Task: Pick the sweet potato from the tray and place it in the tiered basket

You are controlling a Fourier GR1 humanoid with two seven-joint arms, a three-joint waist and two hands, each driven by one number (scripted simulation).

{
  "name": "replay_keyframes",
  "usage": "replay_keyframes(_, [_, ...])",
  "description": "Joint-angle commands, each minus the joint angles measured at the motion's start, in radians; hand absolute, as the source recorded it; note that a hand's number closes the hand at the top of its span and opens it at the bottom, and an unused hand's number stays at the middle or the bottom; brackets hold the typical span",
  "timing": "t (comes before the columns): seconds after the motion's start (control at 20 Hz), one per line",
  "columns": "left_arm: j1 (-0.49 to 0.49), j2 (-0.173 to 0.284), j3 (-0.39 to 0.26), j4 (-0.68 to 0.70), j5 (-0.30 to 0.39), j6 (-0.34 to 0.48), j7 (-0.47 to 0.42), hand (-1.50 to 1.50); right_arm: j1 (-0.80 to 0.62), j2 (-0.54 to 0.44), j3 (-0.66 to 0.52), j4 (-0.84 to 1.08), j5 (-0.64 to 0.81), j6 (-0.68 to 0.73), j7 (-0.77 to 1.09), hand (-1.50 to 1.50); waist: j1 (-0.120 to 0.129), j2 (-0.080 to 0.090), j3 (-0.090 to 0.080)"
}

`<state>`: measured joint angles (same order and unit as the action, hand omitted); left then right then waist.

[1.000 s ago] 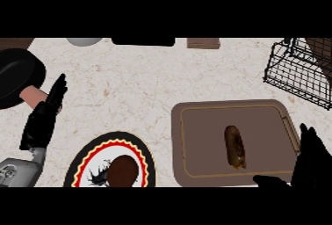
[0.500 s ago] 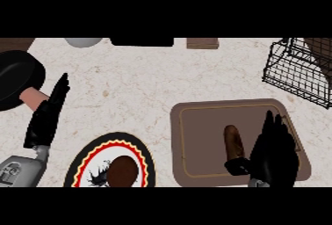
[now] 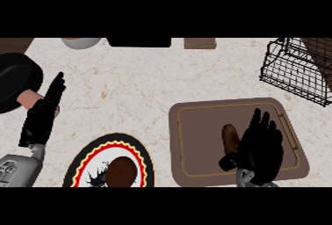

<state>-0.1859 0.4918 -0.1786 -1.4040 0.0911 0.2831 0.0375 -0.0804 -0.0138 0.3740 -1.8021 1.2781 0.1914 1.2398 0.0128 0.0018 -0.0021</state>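
Right hand (image 3: pixel 261 147) hovers with fingers straight partly over the sweet potato (image 3: pixel 229 137) near the tray's (image 3: pixel 194 132) middle; stiff, probably rolls, so grasp its middle.

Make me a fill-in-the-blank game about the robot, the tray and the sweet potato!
1. The sweet potato lies on the brown ____.
2. The hand over the tray is the robot's ____ hand.
3. The wire tiered basket stands at the view's upper ____.
4. The left hand rests beside a black ____.

Missing words: tray; right; right; pan
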Motion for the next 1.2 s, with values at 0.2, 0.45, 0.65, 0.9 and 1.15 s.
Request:
replay_keyframes(0.2, [-0.026, -0.026, -0.021, -0.022, -0.039, 0.027, 0.054, 0.00, -0.068, 0.013, 0.020, 0.097, 0.058, 0.137, 0.247, -1.50, -0.005, 0.001, 0.001])
replay_keyframes(0.45, [0.024, -0.016, -0.005, -0.036, -0.026, -0.005, 0.006, 0.00, -0.079, 0.013, 0.055, 0.116, 0.084, 0.129, 0.247, -1.50, 0.003, -0.004, 0.001])
replay_keyframes(0.65, [0.031, -0.016, 0.009, -0.038, -0.022, -0.010, -0.001, 0.00, -0.058, 0.013, 0.059, 0.135, 0.070, 0.108, 0.247, -1.50, 0.006, -0.005, 0.001])
replay_keyframes(0.9, [0.021, -0.041, -0.011, -0.061, -0.046, 0.015, 0.056, 0.00, -0.059, 0.013, 0.026, 0.187, 0.054, 0.058, 0.247, -1.50, 0.001, -0.003, 0.002])
replay_keyframes(1.15, [0.024, -0.039, 0.011, -0.047, -0.032, -0.008, 0.033, 0.00, -0.090, 0.013, -0.003, 0.217, 0.026, 0.055, 0.247, -1.50, 0.001, -0.001, 0.002])
